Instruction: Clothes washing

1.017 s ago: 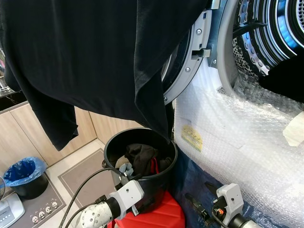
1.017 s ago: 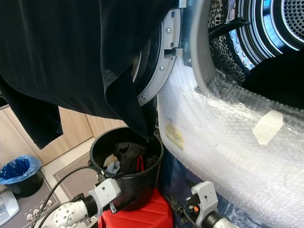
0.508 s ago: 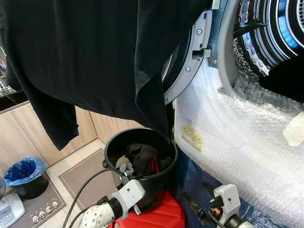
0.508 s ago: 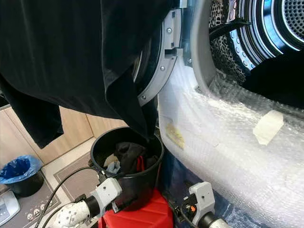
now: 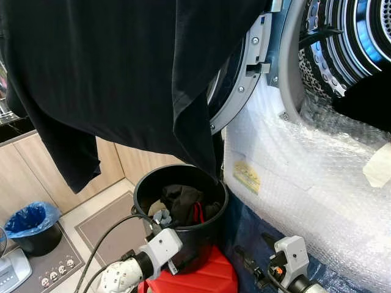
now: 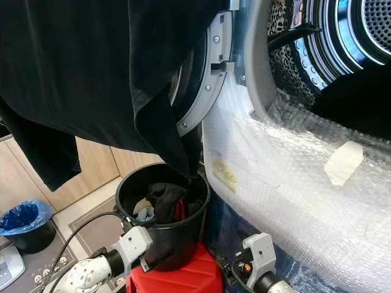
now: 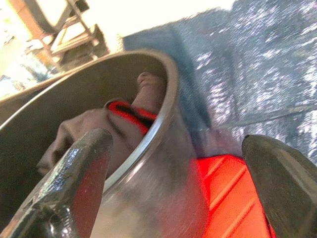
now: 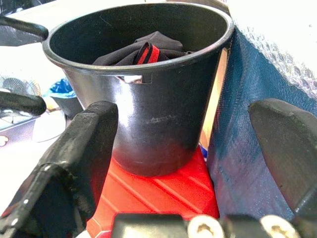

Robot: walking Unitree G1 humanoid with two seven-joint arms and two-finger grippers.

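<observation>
With both the left pincer (image 7: 173,163) and right pincer (image 8: 193,148) spread and empty around the bucket (image 5: 183,235) of clothes (image 5: 182,201) on the red stool (image 5: 208,278), a lopsided squeeze could tip it, snagging the hanging black shirt (image 5: 122,73).

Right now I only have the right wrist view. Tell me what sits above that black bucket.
Observer: A large black garment hangs over the bucket, its lowest corner reaching down to the rim.
Operator: Report the washer.
Observer: The washer door stands open, and the drum is up on the right above bubble wrap.
Operator: Give me the left gripper.
Observer: The left gripper is open, one finger inside the bucket rim, the other outside.
</observation>
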